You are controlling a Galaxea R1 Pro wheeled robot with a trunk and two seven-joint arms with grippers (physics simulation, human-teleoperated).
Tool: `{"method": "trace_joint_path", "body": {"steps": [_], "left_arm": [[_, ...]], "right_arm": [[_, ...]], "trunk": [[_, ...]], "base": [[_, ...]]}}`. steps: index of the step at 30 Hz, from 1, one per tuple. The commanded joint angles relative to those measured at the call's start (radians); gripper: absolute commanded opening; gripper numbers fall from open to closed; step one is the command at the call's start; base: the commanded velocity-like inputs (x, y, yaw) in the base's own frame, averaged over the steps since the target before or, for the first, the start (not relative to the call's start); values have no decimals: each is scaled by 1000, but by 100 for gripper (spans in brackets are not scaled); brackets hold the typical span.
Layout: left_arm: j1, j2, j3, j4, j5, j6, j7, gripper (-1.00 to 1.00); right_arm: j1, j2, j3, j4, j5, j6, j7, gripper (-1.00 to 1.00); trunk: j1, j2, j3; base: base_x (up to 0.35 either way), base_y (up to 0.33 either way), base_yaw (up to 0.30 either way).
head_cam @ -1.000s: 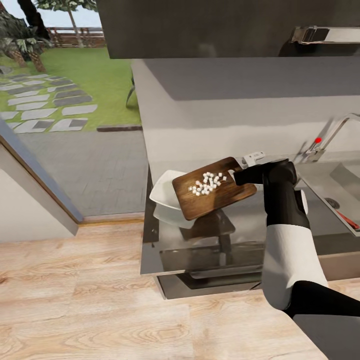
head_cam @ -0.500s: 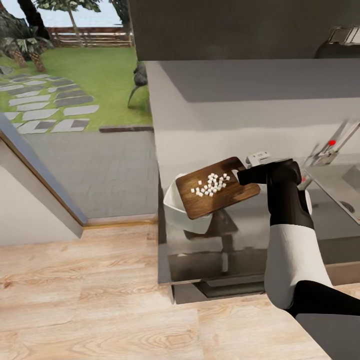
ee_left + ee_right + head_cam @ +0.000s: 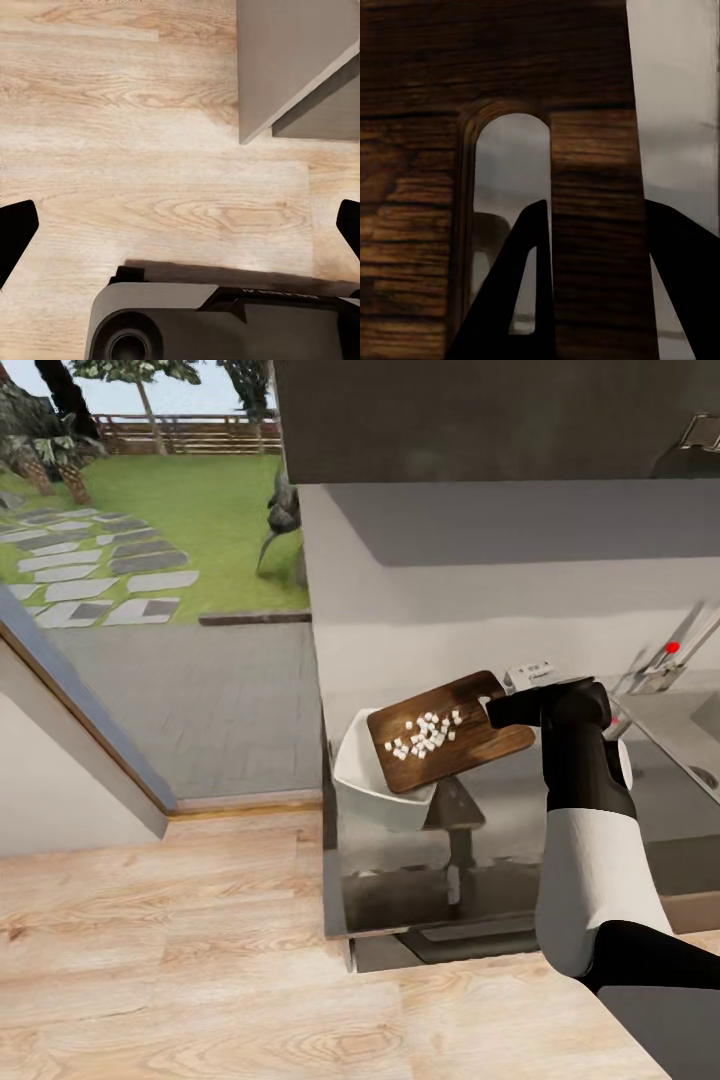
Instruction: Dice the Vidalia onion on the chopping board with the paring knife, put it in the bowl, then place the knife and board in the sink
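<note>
1. Our right gripper [image 3: 503, 707] is clamped tight on the end of the chopping board [image 3: 450, 732], by its slot hole.
2. The board hangs tilted over the white bowl [image 3: 368, 780] on the countertop [image 3: 500, 840].
3. Small white onion pieces [image 3: 425, 732] sit on the board.
4. Our left gripper [image 3: 180, 225] hangs wide open over the wood floor [image 3: 150, 150].

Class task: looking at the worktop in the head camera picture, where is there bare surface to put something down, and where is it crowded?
Bare countertop lies between the bowl and the sink, near the front edge. The end by the bowl is crowded: the chopping board, carrying diced onion, hangs over it in the right gripper.
</note>
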Motion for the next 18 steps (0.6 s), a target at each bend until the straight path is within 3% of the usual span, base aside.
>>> {"method": "trace_joint_path", "body": {"steps": [1,10,18], "left_arm": [[-1,-1,5,1,8,-1,-10,100],[-1,0,5,1,8,-1,-10,100],[-1,0,5,1,8,-1,-10,100]], "right_arm": [[-1,1,-2,-1,6,2,5,-100],[-2,-1,-2,-1,6,2,-6,-100],[-2,-38,-2,-1,6,1,-10,-100]], "trunk": [[1,-2,-2],[1,-2,-2],[1,-2,-2]], "base": [[116,127,0],[118,116,0],[9,7,0]]}}
